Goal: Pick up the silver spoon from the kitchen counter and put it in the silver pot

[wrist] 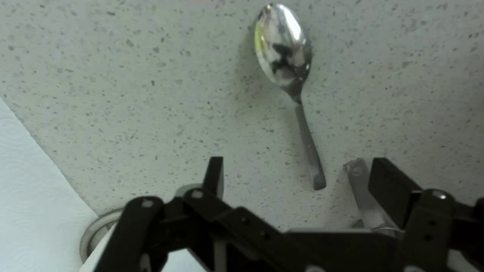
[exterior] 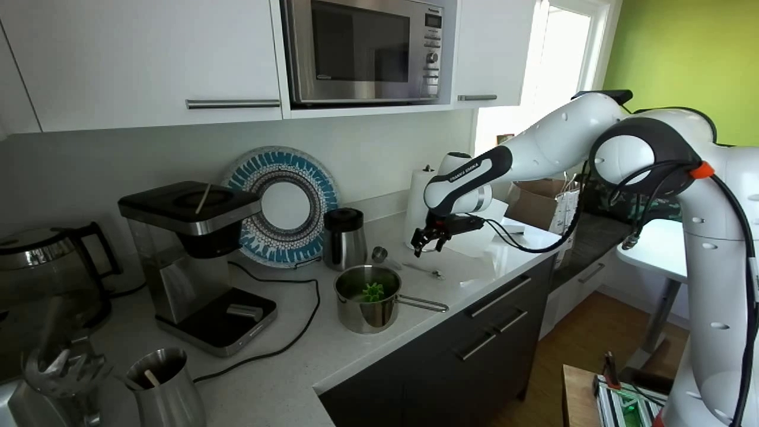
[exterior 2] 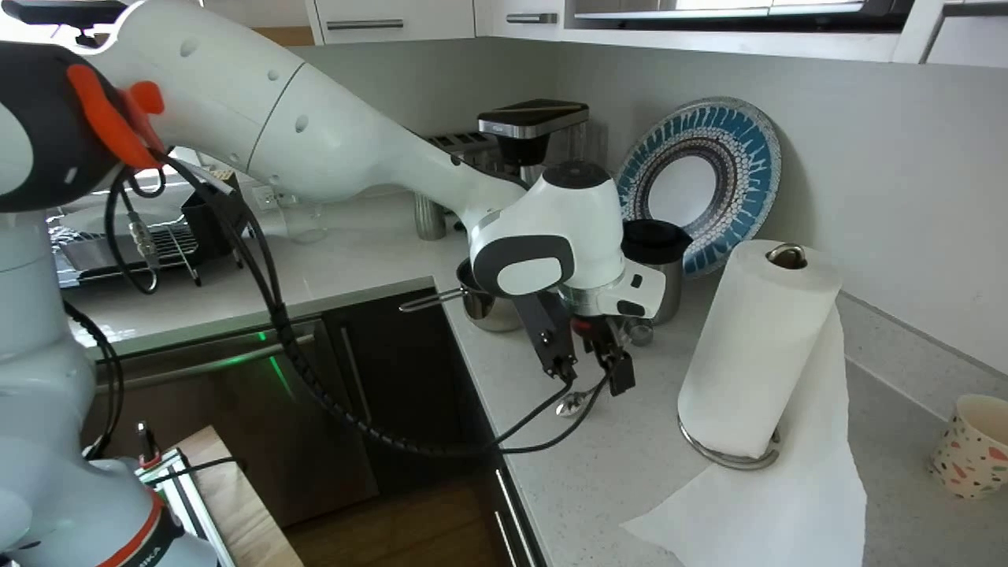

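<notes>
The silver spoon [wrist: 309, 140] lies flat on the speckled kitchen counter [wrist: 151, 94], bowl at the top in the wrist view and handle end between my fingers. It also shows in both exterior views [exterior: 424, 271] [exterior 2: 568, 405]. My gripper [wrist: 297, 168] is open and empty, above the spoon's handle end and apart from it; it shows in both exterior views [exterior: 428, 242] [exterior 2: 592, 376]. The silver pot [exterior: 366, 314] stands on the counter beside the spoon with a green spiky thing [exterior: 373, 292] inside. In an exterior view the arm partly hides the pot [exterior 2: 490, 313].
A scoop with a flat grey handle [wrist: 359, 185] lies close beside the spoon, near my right finger. A black-and-silver canister [exterior: 345, 244] stands behind the pot. A paper towel roll [exterior 2: 748, 346] with a loose sheet stands near my gripper. A coffee maker [exterior: 195, 284] stands farther along.
</notes>
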Tool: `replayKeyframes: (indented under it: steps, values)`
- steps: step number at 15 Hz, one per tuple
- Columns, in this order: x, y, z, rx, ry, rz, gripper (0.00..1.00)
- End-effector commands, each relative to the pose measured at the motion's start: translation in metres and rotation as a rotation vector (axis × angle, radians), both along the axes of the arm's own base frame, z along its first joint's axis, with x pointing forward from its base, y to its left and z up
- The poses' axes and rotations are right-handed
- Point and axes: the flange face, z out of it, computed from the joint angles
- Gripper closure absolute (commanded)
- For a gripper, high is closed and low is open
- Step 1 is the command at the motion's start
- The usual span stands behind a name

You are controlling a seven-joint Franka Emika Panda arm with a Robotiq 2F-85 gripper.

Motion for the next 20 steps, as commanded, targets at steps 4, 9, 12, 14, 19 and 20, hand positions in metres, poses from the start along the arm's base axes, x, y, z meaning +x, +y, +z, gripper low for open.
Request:
replayKeyframes:
  steps: [4,9,12,14,19,20]
  values:
    - [0.0,-0.01,-0.022,-0.03,0.109,-0.097,0.09]
    - [-0.01,0.001,-0.035,0.024,0.2,-0.004,0.18]
    - [-0.008,0.002,-0.039,0.034,0.2,0.022,0.22]
    - [-0.004,0.004,-0.042,0.033,0.188,0.055,0.24]
    - [0.004,0.013,-0.047,0.045,0.185,0.128,0.4]
    - [0.005,0.013,-0.049,0.045,0.185,0.138,0.53]
